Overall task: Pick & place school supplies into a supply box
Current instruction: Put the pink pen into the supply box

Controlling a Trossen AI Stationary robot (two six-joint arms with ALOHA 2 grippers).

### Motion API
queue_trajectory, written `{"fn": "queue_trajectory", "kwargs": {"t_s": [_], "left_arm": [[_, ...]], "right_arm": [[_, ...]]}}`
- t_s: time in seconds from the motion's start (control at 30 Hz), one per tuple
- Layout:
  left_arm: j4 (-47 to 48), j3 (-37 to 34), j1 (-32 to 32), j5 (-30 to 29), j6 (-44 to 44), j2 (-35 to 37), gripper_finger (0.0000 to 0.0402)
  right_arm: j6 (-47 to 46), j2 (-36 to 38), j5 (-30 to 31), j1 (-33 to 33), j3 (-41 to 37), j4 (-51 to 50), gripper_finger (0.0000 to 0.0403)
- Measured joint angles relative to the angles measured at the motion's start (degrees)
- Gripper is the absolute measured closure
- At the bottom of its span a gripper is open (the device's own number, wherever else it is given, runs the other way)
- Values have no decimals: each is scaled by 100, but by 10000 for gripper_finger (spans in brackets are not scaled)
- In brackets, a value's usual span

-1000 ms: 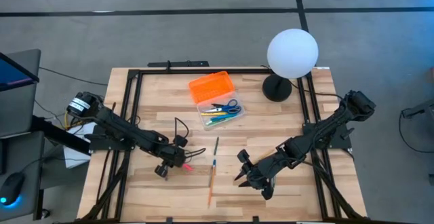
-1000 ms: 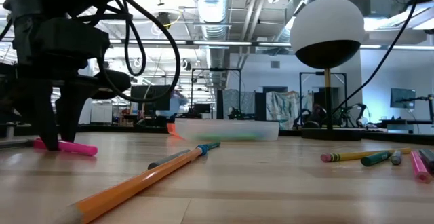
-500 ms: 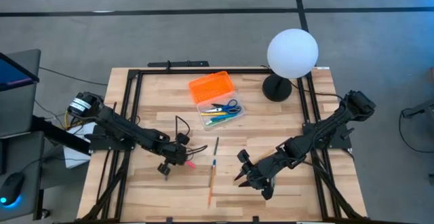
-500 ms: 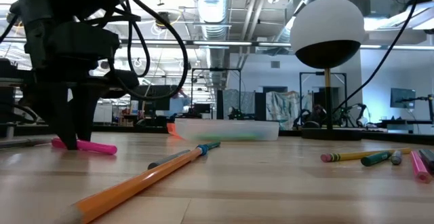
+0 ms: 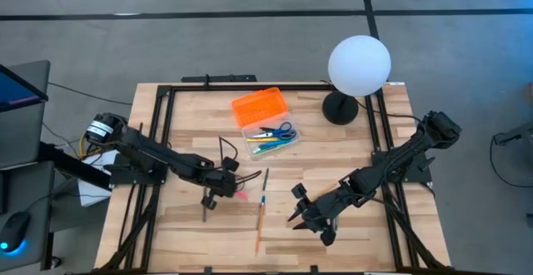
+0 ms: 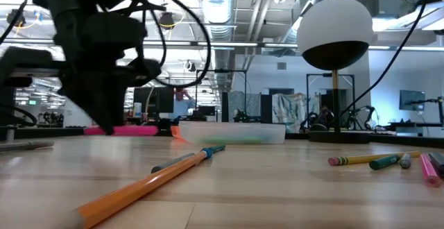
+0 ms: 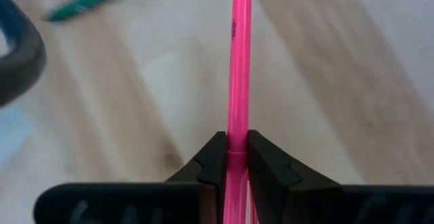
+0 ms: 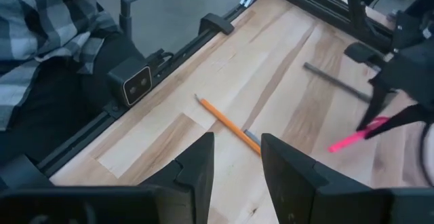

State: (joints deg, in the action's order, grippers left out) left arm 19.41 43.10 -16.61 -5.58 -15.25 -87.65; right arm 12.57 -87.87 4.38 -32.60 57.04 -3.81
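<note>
Fingers of the left hand (image 7: 229,157) are pinching a pink marker (image 7: 238,75) near one end, so most of its length is sticking out ahead of the hand, free to be steered; the low view is showing the marker (image 6: 128,130) level and clear of the surface (image 5: 350,154), which is what carrying it needs. In the high view the left hand (image 5: 223,182) is hanging over the middle-left of the surface with the marker's pink tip (image 5: 241,195) pointing toward the middle, and the box (image 5: 268,129) is sitting well apart from it, farther back near the centre. The box is lying open, its orange lid (image 5: 258,107) folded back beside the clear tray, presumably so supplies can be dropped straight in; blue-handled scissors (image 5: 280,131) and a few green, blue and yellow pens are already lying inside. The end grip looks chosen for that drop, since the marker could be laid lengthwise along the tray, though a pinch so near one end may be letting it sag or swivel. The right hand (image 5: 306,208) is waiting well above the front right of the surface, its fingers (image 8: 196,166) standing partly apart and holding nothing. An orange pencil (image 5: 260,225) with a blue end and a thin dark pen are lying end to end between the two hands, not yet collected, and more pencils and markers (image 6: 378,161) are lying on the surface at the right in the low view.
</note>
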Motion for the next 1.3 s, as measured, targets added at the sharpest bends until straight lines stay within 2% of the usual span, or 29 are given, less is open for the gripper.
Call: {"fn": "queue_trajectory", "kwargs": {"t_s": [0.2,0.3,0.5,0.57,0.77,0.9,1.07,1.3], "left_arm": [[274,419,222,-1091,-318,6,367],[254,679,557,-1603,-314,14,364],[-131,1076,1572,-1590,-294,18,360],[-439,1088,1932,-1428,-328,19,360],[-1405,1096,2948,164,-293,-99,359],[-2011,1097,3302,787,-207,-546,359],[-2083,1097,3459,861,-305,-1134,359],[-2283,1108,3566,818,-325,-1282,358]], "right_arm": [[-478,-51,96,0,2,-15,287],[-676,-51,396,-1,2,-48,287],[-719,-51,492,-4,2,-59,287],[-718,-51,492,-4,2,-59,287],[-708,-51,492,0,2,-124,287],[-673,-53,492,0,0,-140,287],[-659,-53,492,-2,0,-181,287],[-609,-53,492,0,0,-180,287]]}}
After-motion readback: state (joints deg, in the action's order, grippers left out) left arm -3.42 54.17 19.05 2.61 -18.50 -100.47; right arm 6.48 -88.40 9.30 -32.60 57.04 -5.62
